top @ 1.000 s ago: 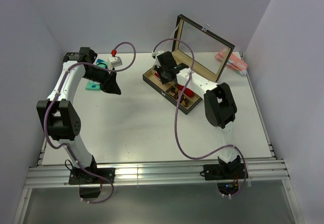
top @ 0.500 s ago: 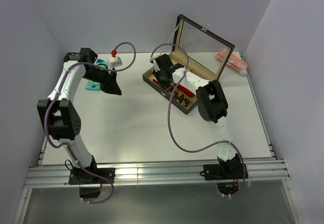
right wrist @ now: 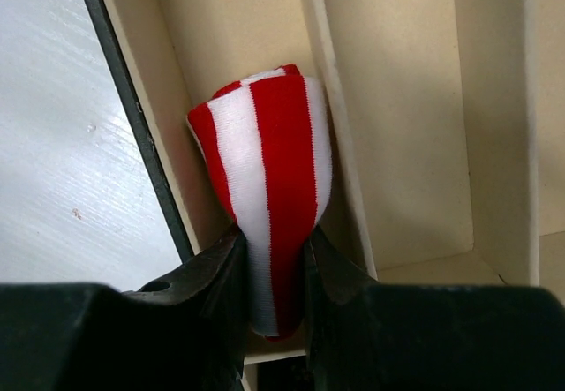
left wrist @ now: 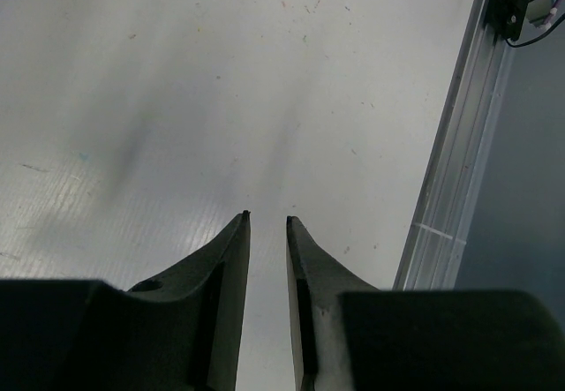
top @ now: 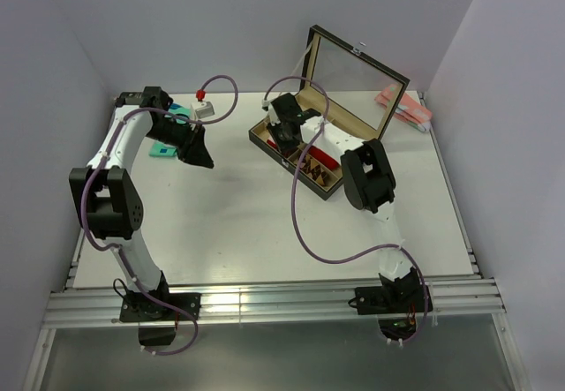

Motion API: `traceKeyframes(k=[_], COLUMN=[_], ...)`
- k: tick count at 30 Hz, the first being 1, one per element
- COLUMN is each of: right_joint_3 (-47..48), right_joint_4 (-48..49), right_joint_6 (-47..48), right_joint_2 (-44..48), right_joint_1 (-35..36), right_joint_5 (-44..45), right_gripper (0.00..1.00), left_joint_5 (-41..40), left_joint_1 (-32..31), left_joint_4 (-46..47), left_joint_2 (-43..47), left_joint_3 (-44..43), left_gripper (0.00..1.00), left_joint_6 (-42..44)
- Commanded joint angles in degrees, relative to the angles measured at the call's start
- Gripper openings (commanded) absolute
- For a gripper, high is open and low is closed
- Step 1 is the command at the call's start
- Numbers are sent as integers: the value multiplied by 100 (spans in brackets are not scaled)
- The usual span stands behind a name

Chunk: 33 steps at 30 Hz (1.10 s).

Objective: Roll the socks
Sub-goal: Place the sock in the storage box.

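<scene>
The red-and-white striped sock [right wrist: 265, 153] is rolled up and pinched between the fingers of my right gripper [right wrist: 274, 232]. It is down inside a cream compartment at the left end of the open box [right wrist: 132, 117]. In the top view my right gripper [top: 282, 133] hides this sock. The brown argyle sock [top: 312, 168] lies in a compartment at the box's right end, next to a plain red roll [top: 323, 156]. My left gripper [left wrist: 267, 219] is empty, its jaws a narrow gap apart, above bare table; in the top view it [top: 201, 156] is at the left.
The dark box [top: 265, 145] stands at the back middle with its lid [top: 353, 80] raised. A teal packet [top: 162, 150] lies behind the left arm, and a small white block with a red knob [top: 203, 104] is mounted on that arm's wrist. Pink packets [top: 402, 107] lie at the back right.
My right arm has lowered its gripper into the box's left end, still holding the striped sock. The left arm has barely moved.
</scene>
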<state>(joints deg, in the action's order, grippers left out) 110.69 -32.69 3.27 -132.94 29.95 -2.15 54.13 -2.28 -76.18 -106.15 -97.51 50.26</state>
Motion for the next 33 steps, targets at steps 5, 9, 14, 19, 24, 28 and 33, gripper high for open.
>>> traceKeyframes(k=[5, 9, 14, 19, 24, 28, 33], right_joint_3=[-38, -311, -268, -189, -206, -268, -311], right_joint_4=[-98, 166, 175, 70, 43, 113, 306], right_joint_6=[-203, -309, -493, -520, -511, -581, -819], right_joint_2=[14, 330, 576, 752, 962, 1253, 1797], right_joint_1=[-16, -25, -34, -34, -25, -25, -25], right_joint_5=[40, 5, -153, -180, -119, -66, 4], right_gripper=[41, 54, 59, 63, 64, 65, 77], left_joint_5=[230, 247, 221, 195, 195, 186, 203], left_joint_1=[-18, -26, -26, -26, -26, -35, -35], left_joint_4=[-222, -222, -222, -222, -222, -204, 94], left_joint_2=[-73, -117, -117, -134, -161, -134, 15], left_joint_3=[-233, -242, -215, -215, -224, -242, -111], left_gripper=[29, 29, 29, 29, 29, 29, 29], left_joint_6=[133, 124, 159, 168, 195, 212, -51])
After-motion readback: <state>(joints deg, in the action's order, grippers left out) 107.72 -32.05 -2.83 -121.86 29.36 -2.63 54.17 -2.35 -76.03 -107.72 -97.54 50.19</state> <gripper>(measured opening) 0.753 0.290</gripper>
